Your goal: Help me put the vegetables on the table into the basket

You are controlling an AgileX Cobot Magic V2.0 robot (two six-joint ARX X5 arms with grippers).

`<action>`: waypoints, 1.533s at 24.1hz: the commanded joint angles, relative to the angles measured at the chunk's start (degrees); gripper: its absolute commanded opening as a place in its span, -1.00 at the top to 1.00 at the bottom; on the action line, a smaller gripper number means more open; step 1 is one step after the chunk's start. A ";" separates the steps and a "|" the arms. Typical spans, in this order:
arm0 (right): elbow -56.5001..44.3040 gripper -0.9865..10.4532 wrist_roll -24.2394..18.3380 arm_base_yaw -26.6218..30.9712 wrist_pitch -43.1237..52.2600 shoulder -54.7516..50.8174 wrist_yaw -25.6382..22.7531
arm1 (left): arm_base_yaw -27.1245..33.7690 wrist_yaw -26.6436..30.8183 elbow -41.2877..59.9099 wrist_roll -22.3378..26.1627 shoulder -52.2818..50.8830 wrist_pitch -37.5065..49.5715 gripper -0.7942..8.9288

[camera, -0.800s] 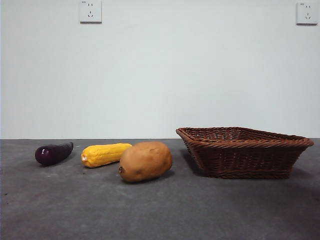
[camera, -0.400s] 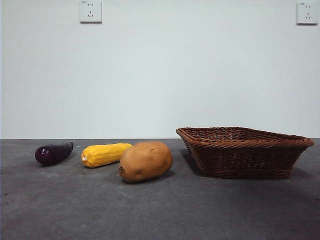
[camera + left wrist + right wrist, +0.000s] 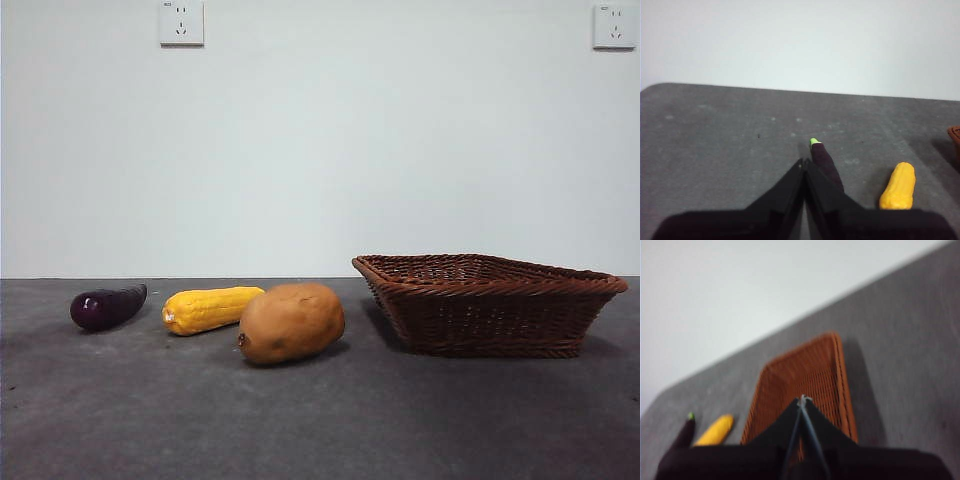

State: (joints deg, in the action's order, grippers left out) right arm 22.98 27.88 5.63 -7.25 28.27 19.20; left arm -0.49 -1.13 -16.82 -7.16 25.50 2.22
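On the dark grey table (image 3: 320,420) lie three vegetables in a row: a purple eggplant (image 3: 106,306) at the left, a yellow corn cob (image 3: 210,308), and a tan potato (image 3: 291,322). The brown wicker basket (image 3: 487,303) stands empty to their right. Neither arm shows in the front view. My left gripper (image 3: 803,162) is shut and hangs above the table, near the eggplant (image 3: 826,163) with its green tip, the corn cob (image 3: 899,186) beside it. My right gripper (image 3: 802,401) is shut and is held up short of the basket (image 3: 812,380), pointing toward it; the eggplant (image 3: 685,431) and corn cob (image 3: 716,430) lie beyond it.
A white wall rises behind the table, with two sockets (image 3: 181,22) high up. Bare table stretches in front of the vegetables and the basket.
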 commanded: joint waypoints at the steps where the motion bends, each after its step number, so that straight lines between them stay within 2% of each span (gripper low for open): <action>1: 3.76 0.84 -0.07 -0.04 -3.98 5.66 2.47 | 0.17 -2.95 -3.04 -0.83 4.66 0.15 0.85; 5: 9.66 0.83 -3.04 -0.04 -10.45 13.64 7.08 | 0.15 -8.87 -8.41 -3.10 11.61 -1.75 0.85; 11: 16.02 0.83 -2.84 -0.04 -16.33 21.77 8.66 | 0.13 -17.59 -14.25 -5.31 20.13 -3.91 0.84; 15: 21.16 0.83 -7.56 -0.04 -19.74 28.57 14.10 | 0.02 -24.94 -15.10 -6.32 25.51 -4.37 0.84; 18: 26.32 0.81 -11.67 -0.07 -24.37 34.40 14.91 | 0.02 -25.00 -15.10 -6.32 27.78 -6.08 0.84; 19: 28.22 0.76 -13.03 -0.07 -25.97 36.54 14.91 | 0.02 -25.00 -15.10 -6.32 28.28 -6.58 0.84; 23: 36.44 0.11 -17.66 -0.07 -32.02 45.86 14.80 | 0.02 -24.79 -15.10 -6.27 29.07 -10.14 0.84; 26: 43.06 -0.17 -20.24 -1.29 -36.41 53.44 11.13 | 0.02 -24.81 -15.10 -6.27 29.07 -13.20 0.84; 30: 50.45 -0.17 -23.65 -4.48 -39.45 62.34 3.21 | 0.02 -24.83 -15.10 -6.10 29.07 -16.37 0.84; 33: 54.71 -0.16 -24.04 -6.45 -39.12 68.02 1.79 | 0.02 -24.83 -15.10 -5.09 29.07 -17.94 0.84; 37: 59.91 -0.16 -25.03 -7.58 -39.19 75.63 -2.49 | 0.02 -24.81 -15.10 -2.60 29.11 -20.26 0.84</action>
State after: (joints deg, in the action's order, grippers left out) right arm 82.89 3.77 -1.96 -46.44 103.44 16.84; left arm -0.49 -25.87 -31.97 -11.16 54.52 -18.17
